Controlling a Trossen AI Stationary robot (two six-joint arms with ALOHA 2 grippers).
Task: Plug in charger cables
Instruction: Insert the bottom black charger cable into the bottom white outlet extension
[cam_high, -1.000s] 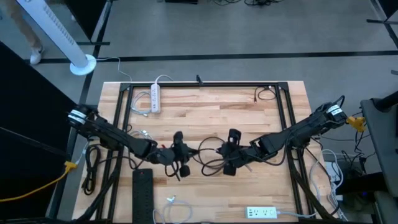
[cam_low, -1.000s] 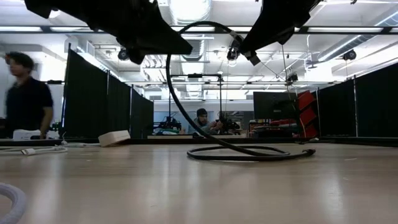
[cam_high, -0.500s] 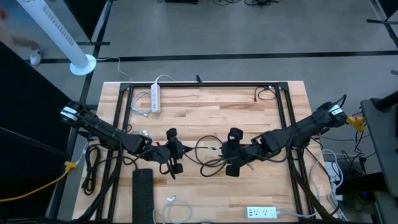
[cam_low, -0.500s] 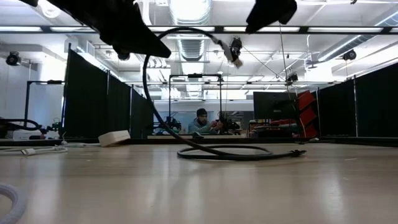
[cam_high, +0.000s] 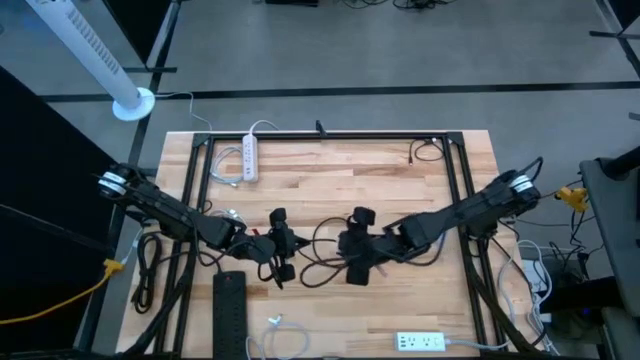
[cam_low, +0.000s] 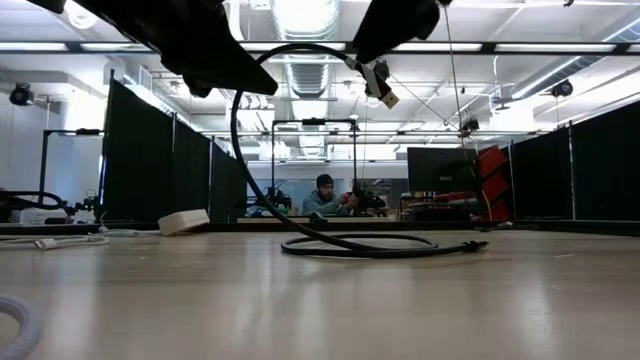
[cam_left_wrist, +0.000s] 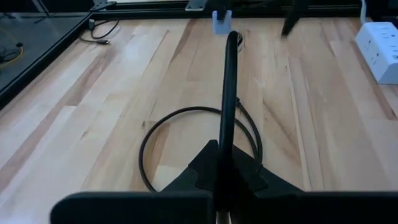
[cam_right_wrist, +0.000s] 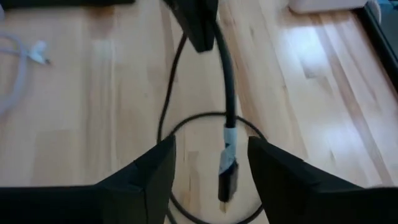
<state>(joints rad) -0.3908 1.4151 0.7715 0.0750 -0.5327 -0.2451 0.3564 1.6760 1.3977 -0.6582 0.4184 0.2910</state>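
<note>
Black cable (cam_right_wrist: 227, 93) plug end hangs btwn right claw (cam_right_wrist: 211, 163) fingers, untouched.

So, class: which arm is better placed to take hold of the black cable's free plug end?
The right. Its hand is open with the plug end hanging between its fingers, while the left hand is shut on the black cable farther along.

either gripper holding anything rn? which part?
Left gripper is shut on the black cable, gripping it along the cord, back from the plug. The plug end hangs free between the open fingers of the right gripper, which holds nothing.
</note>
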